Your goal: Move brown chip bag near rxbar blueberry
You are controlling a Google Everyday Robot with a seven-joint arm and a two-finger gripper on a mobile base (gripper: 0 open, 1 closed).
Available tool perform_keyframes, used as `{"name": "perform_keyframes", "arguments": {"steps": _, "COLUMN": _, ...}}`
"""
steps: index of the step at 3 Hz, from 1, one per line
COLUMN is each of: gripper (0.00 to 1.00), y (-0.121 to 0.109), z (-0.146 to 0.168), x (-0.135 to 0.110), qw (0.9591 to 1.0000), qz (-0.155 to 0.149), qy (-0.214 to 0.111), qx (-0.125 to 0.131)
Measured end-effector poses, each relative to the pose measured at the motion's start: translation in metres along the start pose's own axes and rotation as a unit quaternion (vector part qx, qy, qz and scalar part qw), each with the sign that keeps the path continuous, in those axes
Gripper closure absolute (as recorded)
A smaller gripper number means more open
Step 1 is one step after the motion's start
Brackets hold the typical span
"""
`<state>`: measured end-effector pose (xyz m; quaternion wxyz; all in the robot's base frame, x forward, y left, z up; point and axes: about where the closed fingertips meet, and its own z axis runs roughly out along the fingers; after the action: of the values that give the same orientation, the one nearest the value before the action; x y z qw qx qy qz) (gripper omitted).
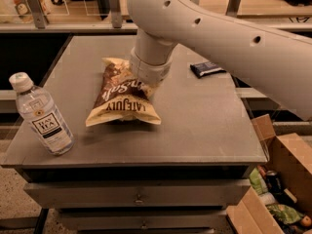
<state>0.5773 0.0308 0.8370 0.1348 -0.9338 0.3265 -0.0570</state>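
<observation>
The brown chip bag (122,101), dark brown with cream edges and white lettering, is at the middle of the grey table (195,126). My gripper (143,83) comes down from the big white arm onto the bag's far end and is shut on it; the wrist hides the fingertips. The bag's near end is tilted up slightly, with a shadow under it. The rxbar blueberry (206,68), a small dark navy bar, lies flat at the back right of the table, about a bag's length to the right of the gripper.
A clear water bottle (41,116) with a white cap stands at the table's front left. An open cardboard box (280,179) with cans and packets sits on the floor at the right. A shelf rail runs behind the table.
</observation>
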Motion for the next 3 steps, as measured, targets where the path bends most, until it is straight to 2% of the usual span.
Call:
{"name": "perform_keyframes", "arguments": {"steps": 1, "gripper": 1.0, "y": 0.001, "z": -0.007, "x": 0.006, "qw": 0.9998, "qz": 0.015, "qy": -0.005, "qx": 0.009}}
{"name": "perform_keyframes", "arguments": {"steps": 2, "gripper": 1.0, "y": -0.003, "z": -0.027, "x": 0.011, "qw": 0.9987, "qz": 0.04, "qy": -0.01, "qx": 0.031}}
{"name": "perform_keyframes", "arguments": {"steps": 3, "gripper": 1.0, "y": -0.013, "z": -0.058, "x": 0.024, "qw": 0.9953, "qz": 0.072, "qy": -0.002, "qx": 0.065}}
